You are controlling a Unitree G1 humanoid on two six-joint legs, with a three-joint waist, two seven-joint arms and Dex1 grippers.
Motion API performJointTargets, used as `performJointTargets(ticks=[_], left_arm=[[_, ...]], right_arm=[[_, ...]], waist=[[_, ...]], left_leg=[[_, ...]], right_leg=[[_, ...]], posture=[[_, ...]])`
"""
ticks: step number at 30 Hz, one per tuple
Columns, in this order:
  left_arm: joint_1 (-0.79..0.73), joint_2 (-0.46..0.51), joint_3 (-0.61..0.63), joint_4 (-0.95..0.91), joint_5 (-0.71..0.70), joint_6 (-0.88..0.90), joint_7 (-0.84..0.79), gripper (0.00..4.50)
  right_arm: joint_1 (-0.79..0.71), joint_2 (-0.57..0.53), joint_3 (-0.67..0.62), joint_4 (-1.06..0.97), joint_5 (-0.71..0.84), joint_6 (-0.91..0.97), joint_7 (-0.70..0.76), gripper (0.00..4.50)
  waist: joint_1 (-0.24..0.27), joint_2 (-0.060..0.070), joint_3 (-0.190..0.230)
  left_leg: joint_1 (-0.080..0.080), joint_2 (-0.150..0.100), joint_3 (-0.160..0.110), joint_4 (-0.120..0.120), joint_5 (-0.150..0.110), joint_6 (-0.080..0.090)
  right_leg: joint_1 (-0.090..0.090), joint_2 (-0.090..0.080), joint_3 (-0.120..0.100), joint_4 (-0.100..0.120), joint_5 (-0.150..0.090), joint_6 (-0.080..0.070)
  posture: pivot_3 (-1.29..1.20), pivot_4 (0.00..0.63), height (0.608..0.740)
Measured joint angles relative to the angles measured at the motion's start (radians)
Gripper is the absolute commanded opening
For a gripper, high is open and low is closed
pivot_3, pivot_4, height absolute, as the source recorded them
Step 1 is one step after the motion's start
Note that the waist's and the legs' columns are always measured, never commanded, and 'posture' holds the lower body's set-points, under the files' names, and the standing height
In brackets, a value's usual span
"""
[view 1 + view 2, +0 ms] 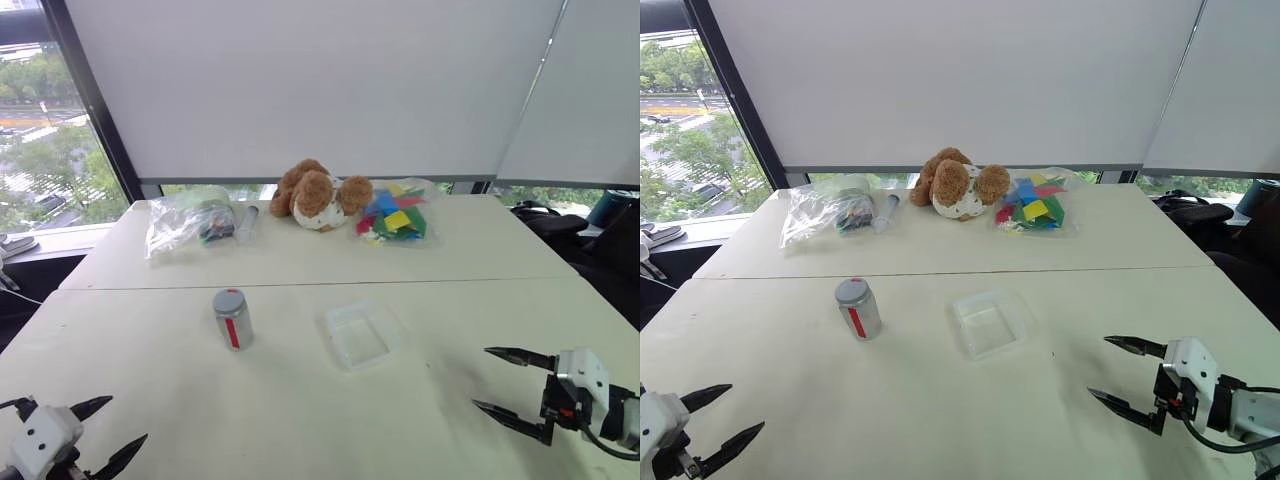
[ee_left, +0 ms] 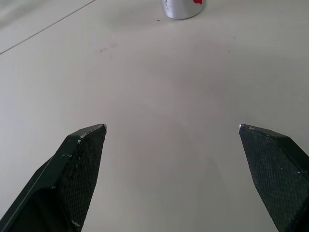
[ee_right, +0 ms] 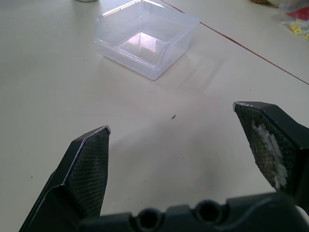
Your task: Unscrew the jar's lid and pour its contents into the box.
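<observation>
The jar (image 1: 233, 320) stands upright on the white table, silvery with a red label stripe; its pale grey-blue lid (image 1: 229, 300) sits on top. Its base (image 2: 182, 7) shows ahead of my left fingers in the left wrist view. The contents are hidden inside. To the jar's right lies the clear plastic box (image 1: 357, 334), which looks bare inside in the right wrist view (image 3: 144, 39). My left gripper (image 1: 118, 432) is open at the near left, well short of the jar. My right gripper (image 1: 497, 378) is open at the near right, apart from the box.
At the table's far side lie a clear bag of items (image 1: 185, 219), a clear tube (image 1: 246, 222), a brown plush toy (image 1: 318, 195) and a bag of coloured pieces (image 1: 396, 214). A seam (image 1: 300, 284) crosses the table behind the jar. Dark bags (image 1: 545, 217) sit past the right edge.
</observation>
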Motion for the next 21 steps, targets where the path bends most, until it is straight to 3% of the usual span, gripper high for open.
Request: performJointTargets(ticks=[5,10,15,21], left_arm=[[-0.022,-0.009,0.0,0.017,-0.007,0.006,0.012,4.5],[-0.014,-0.056,0.02,-0.028,-0.159,0.132,0.029,4.5],[0.059,-0.226,0.069,-0.123,-0.206,0.146,0.148,4.5],[0.126,-0.454,-0.008,-0.249,-0.148,0.117,0.312,4.5]], right_arm=[[-0.009,0.009,0.005,-0.005,0.007,0.017,-0.014,4.47],[-0.095,0.147,0.049,-0.148,0.12,0.045,-0.07,4.47],[-0.194,0.199,0.109,-0.253,0.207,0.11,-0.095,4.47],[-0.233,0.233,0.17,-0.276,0.21,0.097,-0.075,4.47]], waist=[[0.0,0.0,0.0],[-0.015,0.0,0.0],[-0.026,-0.001,0.0],[-0.001,-0.006,0.0]], left_leg=[[0.0,0.0,0.0,0.0,0.0,0.0],[0.0,0.002,0.0,0.0,0.0,0.0],[0.0,0.001,0.001,0.0,0.0,0.0],[0.0,0.0,0.001,0.003,-0.001,0.0]], right_leg=[[0.0,0.0,0.0,0.0,0.0,0.0],[0.0,0.001,0.0,0.002,0.0,0.0],[0.0,0.001,0.001,0.001,0.002,-0.002],[0.001,0.001,0.0,0.0,0.0,0.001]], posture=[[0.0,0.15,0.74],[0.0,0.15,0.74],[0.0,0.15,0.74],[0.0,0.15,0.74]])
